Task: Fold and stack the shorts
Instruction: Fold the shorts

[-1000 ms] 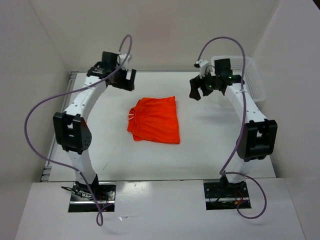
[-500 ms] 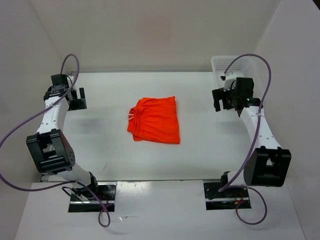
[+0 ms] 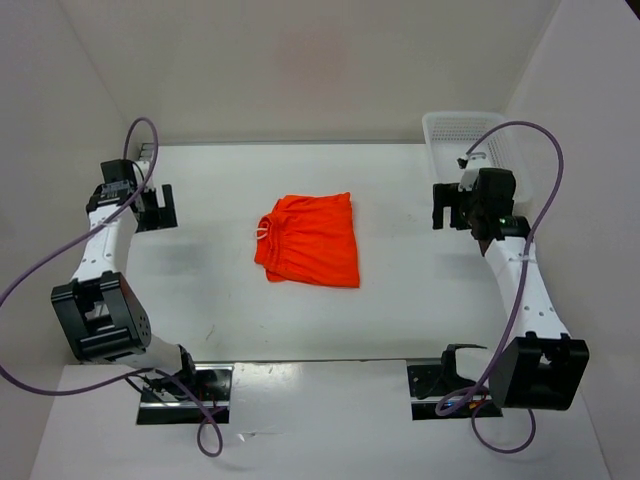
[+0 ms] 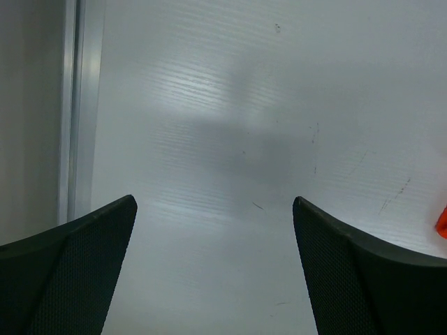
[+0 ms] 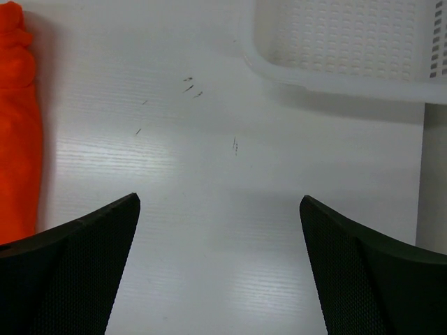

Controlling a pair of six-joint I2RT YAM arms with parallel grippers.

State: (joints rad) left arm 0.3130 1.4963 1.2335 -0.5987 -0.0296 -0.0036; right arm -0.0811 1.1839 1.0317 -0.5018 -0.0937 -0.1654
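The bright orange shorts (image 3: pixel 310 239) lie folded flat in the middle of the white table, waistband and white drawstring at their left edge. My left gripper (image 3: pixel 157 206) is open and empty at the table's far left, well away from them. My right gripper (image 3: pixel 446 205) is open and empty to the right of the shorts, next to the basket. In the right wrist view an orange edge of the shorts (image 5: pixel 17 125) shows at the left. In the left wrist view only a tiny orange speck (image 4: pixel 442 220) shows at the right edge.
A white mesh plastic basket (image 3: pixel 512 158) stands at the back right corner; its rim shows in the right wrist view (image 5: pixel 335 80). A metal rail (image 4: pixel 78 105) runs along the table's left edge. White walls enclose the table on three sides.
Both arms have swung outward from above the back of the table, the left to the far left edge, the right toward the basket. The shorts have not moved.
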